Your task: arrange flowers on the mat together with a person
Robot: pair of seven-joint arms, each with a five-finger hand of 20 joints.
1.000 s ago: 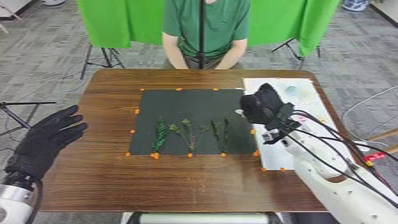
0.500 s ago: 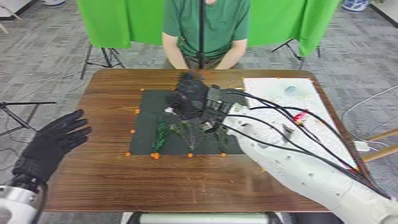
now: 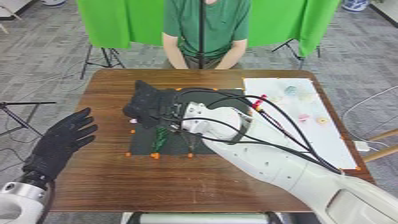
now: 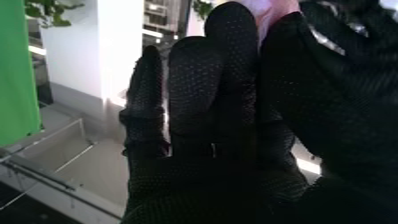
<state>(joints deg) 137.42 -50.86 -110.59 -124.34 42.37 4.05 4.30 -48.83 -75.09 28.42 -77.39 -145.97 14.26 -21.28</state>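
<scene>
The right robot hand (image 3: 140, 106) is over the left part of the dark mat (image 3: 140, 146), its thumb and fingers clamped on a pink blossom (image 4: 268, 9). The petals sit at the fingertips, probably so the bloom can be set down without crushing it. A leafy green stem (image 3: 160, 140) lies upright on the mat just beside, likely a base awaiting its flower. The left robot hand (image 3: 57, 142) hangs by the desk's left side, fingers straight and apart, perhaps leaving the other arm room. A pale blue blossom (image 3: 290, 90) and a pink flower (image 3: 303, 117) rest on a white sheet (image 3: 327, 146), seemingly the supply. The brown wooden desk (image 3: 98, 192) has orange markers (image 3: 155, 156) along the mat. Beyond are green curtains (image 3: 115, 22) and grey carpet (image 3: 44, 65).
</scene>
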